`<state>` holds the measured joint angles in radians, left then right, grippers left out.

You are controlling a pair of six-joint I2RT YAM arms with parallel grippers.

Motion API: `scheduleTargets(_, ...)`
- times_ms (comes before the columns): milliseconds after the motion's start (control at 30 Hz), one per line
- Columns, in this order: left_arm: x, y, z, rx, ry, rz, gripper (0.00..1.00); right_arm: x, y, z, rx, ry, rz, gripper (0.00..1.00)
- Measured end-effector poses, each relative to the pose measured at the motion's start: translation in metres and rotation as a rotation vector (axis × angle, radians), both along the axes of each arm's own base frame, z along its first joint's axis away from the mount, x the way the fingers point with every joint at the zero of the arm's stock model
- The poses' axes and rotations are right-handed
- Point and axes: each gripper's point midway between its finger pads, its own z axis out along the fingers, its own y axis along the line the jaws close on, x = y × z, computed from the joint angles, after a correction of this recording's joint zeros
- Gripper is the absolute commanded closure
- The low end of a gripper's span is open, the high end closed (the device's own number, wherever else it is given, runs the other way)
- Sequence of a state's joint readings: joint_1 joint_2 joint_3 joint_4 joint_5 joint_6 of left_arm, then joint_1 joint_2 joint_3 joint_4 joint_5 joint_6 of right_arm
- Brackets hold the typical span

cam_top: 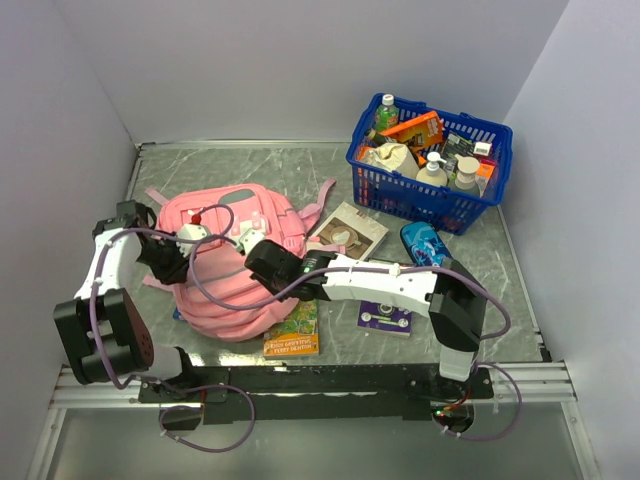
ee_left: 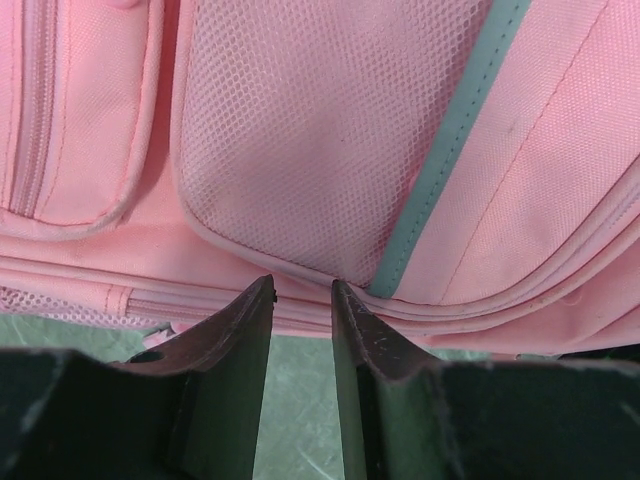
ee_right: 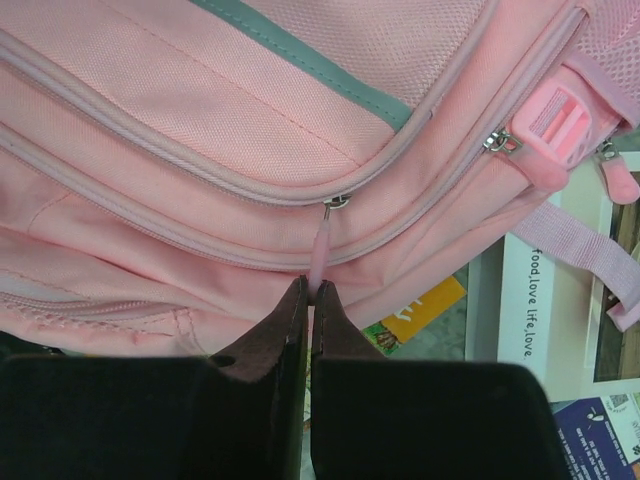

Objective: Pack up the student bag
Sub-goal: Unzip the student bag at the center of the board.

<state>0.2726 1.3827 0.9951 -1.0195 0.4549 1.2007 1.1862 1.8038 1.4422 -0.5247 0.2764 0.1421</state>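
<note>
Your right gripper (ee_right: 312,288) has its jaws pinched tight on the pink zipper pull (ee_right: 320,245) of the student bag (cam_top: 215,300), which lies flat on the tabletop (cam_top: 300,170) left of centre, between your two arms. Your left gripper (ee_left: 300,292) sits at the bag's left side with its jaws a narrow gap apart, their tips against the piped seam just under the mesh pocket (ee_left: 300,130). Over at the far right, well apart, a blue basket (cam_top: 400,195) of bottles stands.
</note>
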Motion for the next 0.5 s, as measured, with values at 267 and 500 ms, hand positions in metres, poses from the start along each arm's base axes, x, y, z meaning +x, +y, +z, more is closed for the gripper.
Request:
scheduleTargets(267,0.003,-0.040,0.008,-0.172,0.055,-0.043,0.65,0.016,0.019,0.024,0.086,-0.022,-0.010,1.00)
scheduleTargets(500,0.020,-0.086,0.039,-0.294,0.047,-0.102,0.62,0.104,0.013,0.062,0.241,-0.083,-0.144,1.00)
